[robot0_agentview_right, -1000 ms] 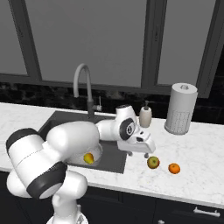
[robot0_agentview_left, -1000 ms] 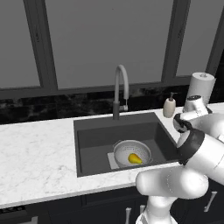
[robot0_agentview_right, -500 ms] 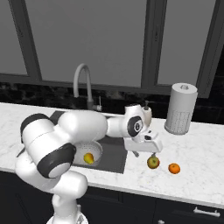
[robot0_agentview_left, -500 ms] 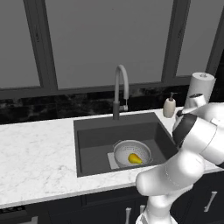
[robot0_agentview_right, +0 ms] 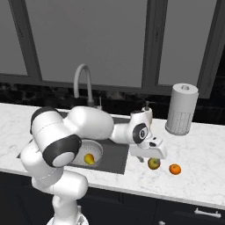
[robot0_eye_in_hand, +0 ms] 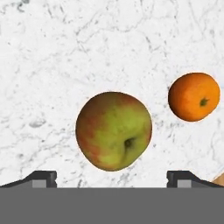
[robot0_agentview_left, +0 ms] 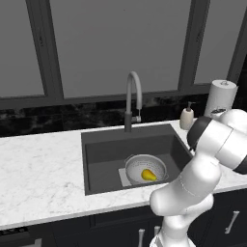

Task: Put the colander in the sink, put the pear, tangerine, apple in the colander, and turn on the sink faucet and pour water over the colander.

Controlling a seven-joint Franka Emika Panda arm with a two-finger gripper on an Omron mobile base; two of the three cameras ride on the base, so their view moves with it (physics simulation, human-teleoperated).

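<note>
- The colander (robot0_agentview_left: 145, 169) sits in the sink (robot0_agentview_left: 103, 152), right of the basin's middle, with the pear (robot0_agentview_left: 148, 174) already lying inside it.
- The apple (robot0_eye_in_hand: 113, 130) (more green-red than plain red) is on the white marble tabletop (robot0_agentview_right: 206, 162) off the sink's right edge, and the tangerine (robot0_eye_in_hand: 194, 96) rests just beside it, on the side away from the sink, not touching.
- The gripper (robot0_agentview_right: 148, 158) hangs right over the apple. In the hand view its fingers (robot0_eye_in_hand: 40, 178) are spread wide, empty, one tip at each side of the fruit with room to spare.
- Looks like the apple pick is the step in hand. To do it well, the robot should drop straight down so the apple stays centred between the tips, then close across its widest part.
- It's round, so an off-centre pinch would likely make it squirt out or roll into the tangerine.
- The faucet (robot0_agentview_left: 132, 99) at the sink's back edge is untouched, with no water running.
</note>
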